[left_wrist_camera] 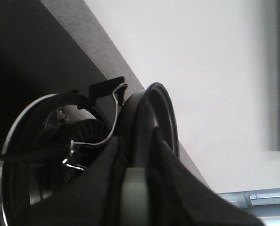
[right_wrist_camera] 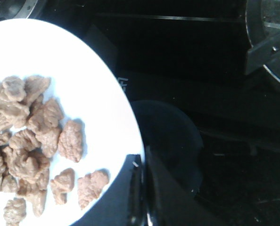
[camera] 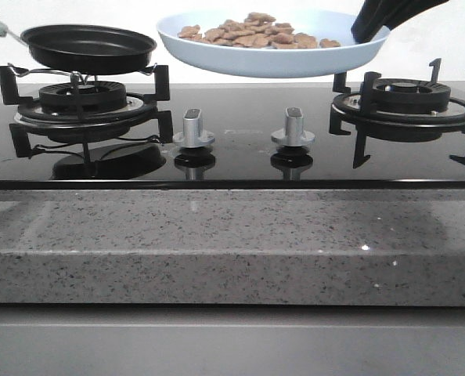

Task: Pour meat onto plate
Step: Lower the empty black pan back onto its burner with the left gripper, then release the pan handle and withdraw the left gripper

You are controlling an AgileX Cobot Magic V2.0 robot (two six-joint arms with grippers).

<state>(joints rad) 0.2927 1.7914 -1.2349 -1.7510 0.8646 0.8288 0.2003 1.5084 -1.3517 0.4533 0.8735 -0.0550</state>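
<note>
Ridged, flat reddish-brown meat [right_wrist_camera: 31, 141] is seen heaped on the smooth pale-blue plate [camera: 272, 59], gripped at its rim by the right pincer [right_wrist_camera: 140, 188] and held above the stove; the pale handle [left_wrist_camera: 134, 197] of the black frying pan [camera: 88, 47] is clamped in the left pincer [left_wrist_camera: 133, 188], as shown only in the left wrist view.

A: What's cut off in the front view?

B: The frying pan [camera: 88, 45] loses its pale handle at the left edge, and the right gripper [camera: 371, 30] runs off the top, so its arm is unseen.

A: And the wrist views?

B: In the right wrist view the plate [right_wrist_camera: 97, 99] and meat [right_wrist_camera: 31, 141] are cropped at the left and bottom edges. The left gripper [left_wrist_camera: 135, 193] is a dark blur; its fingertips can't be made out.
</note>
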